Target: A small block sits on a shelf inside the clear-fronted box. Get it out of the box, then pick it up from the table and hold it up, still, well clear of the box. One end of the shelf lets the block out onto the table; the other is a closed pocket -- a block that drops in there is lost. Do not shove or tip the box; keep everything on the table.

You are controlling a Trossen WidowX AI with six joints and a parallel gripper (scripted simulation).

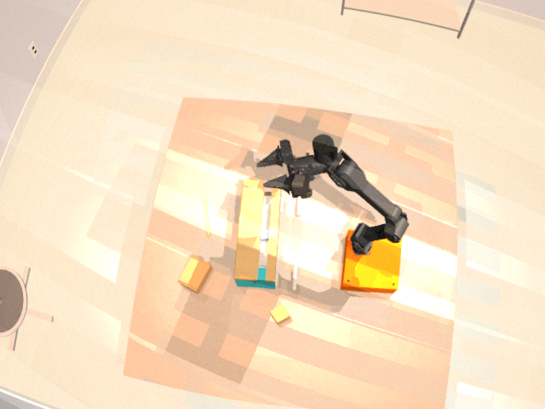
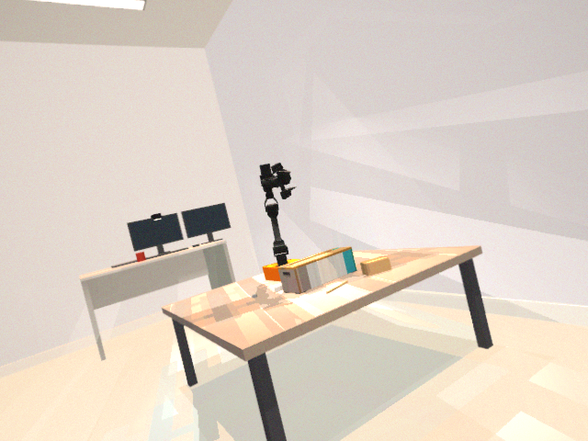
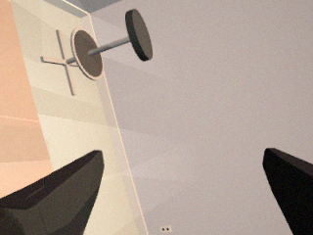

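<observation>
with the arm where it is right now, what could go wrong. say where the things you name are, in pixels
The open gripper (image 1: 261, 175) (image 2: 290, 182) (image 3: 183, 158) hangs high near one end of the box (image 1: 253, 211) (image 2: 317, 260); coming down there, a finger could catch the box's top and shove it. The blue piece in the top slot (image 1: 264, 235), probably the block, might be pushed toward the closed pocket if the wrong end is chosen.

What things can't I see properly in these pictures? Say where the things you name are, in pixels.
- The box's clear front (image 2: 327, 271): exterior view, glare and small size hide what's behind it.
- The blue thing in the box's slot (image 1: 264, 235): top view, too small and blurry to tell if it's the block.
- The round stool (image 1: 10, 303) (image 3: 88, 55): top view, cut off by the left edge.
- The gripper's (image 1: 261, 175) (image 3: 183, 149) finger roots: wrist view, cut off by the picture's edges.
</observation>
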